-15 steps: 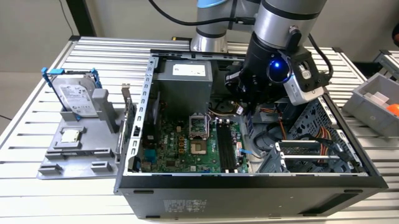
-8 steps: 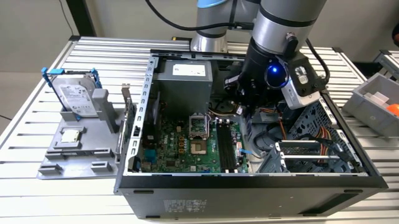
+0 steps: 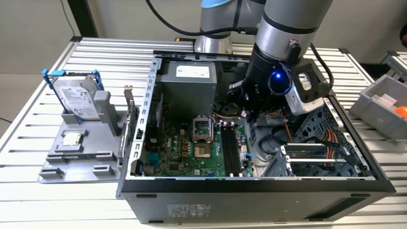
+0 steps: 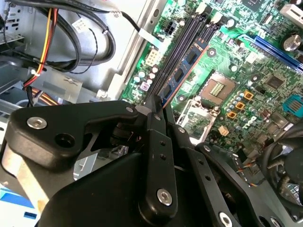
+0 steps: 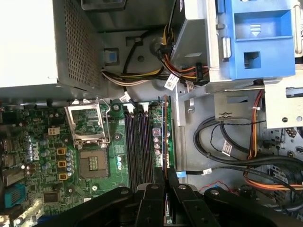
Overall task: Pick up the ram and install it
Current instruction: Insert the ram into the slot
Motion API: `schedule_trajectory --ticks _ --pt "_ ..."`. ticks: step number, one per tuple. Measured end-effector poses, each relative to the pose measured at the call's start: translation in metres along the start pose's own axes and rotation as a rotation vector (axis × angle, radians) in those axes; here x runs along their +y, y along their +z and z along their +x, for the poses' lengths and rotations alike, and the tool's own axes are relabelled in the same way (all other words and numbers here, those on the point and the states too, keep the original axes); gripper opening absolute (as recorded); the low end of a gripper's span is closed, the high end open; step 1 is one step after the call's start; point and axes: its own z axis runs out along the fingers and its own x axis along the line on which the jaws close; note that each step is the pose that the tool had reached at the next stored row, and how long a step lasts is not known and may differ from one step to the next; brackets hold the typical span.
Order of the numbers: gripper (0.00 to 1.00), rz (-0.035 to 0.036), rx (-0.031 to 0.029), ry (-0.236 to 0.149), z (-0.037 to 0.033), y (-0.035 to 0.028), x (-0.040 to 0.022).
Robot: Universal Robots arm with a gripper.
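Open computer case [image 3: 152,109], one ram [image 5: 165,137] pinched in tool [image 5: 165,182]

No lettering legible on drive label [image 3: 81,100], motherboard [image 3: 184,148]

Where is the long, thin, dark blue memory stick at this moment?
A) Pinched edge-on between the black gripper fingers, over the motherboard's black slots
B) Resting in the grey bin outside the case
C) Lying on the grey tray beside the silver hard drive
A: in both wrist views the black gripper is shut on the long, thin, dark blue memory stick, which stands edge-on along the black slots of the green motherboard.
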Motion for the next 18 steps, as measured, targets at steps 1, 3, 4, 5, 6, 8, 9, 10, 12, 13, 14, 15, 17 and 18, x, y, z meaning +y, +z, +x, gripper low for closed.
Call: schedule_trajectory --ticks 1,3,4,5,6,8,9,10,12,13,14,15,17,18 --pt "0.00 -0.0003 -0.0031 -0.001 0.0001 0.0003 0.0000" --pt "0.00 -0.0007 -0.0048 -0.011 0.0000 0.0018 -0.0001" --pt "0.00 -0.0004 -0.0046 -0.019 0.0000 0.0025 -0.0001" --pt "0.00 -0.0005 -0.0043 -0.026 0.0001 0.0035 -0.0001" --pt "0.00 -0.0006 -0.0042 -0.029 0.0001 0.0048 -0.0002" --pt "0.00 -0.0007 -0.0040 -0.035 0.0003 0.0079 -0.0003" --pt "0.00 -0.0005 -0.0040 -0.035 0.0005 0.0093 -0.0004" --pt "0.00 -0.0006 -0.0040 -0.035 0.0006 0.0107 -0.0004" --pt "0.00 -0.0005 -0.0040 -0.035 0.0011 0.0133 -0.0006" --pt "0.00 -0.0004 -0.0040 -0.035 0.0012 0.0143 -0.0006" --pt "0.00 0.0000 -0.0040 -0.035 0.0013 0.0149 -0.0007" --pt "0.00 0.0004 -0.0040 -0.035 0.0013 0.0153 -0.0007" --pt "0.00 0.0006 -0.0040 -0.035 0.0013 0.0153 -0.0007" --pt "0.00 0.0007 -0.0040 -0.035 0.0013 0.0153 -0.0007"
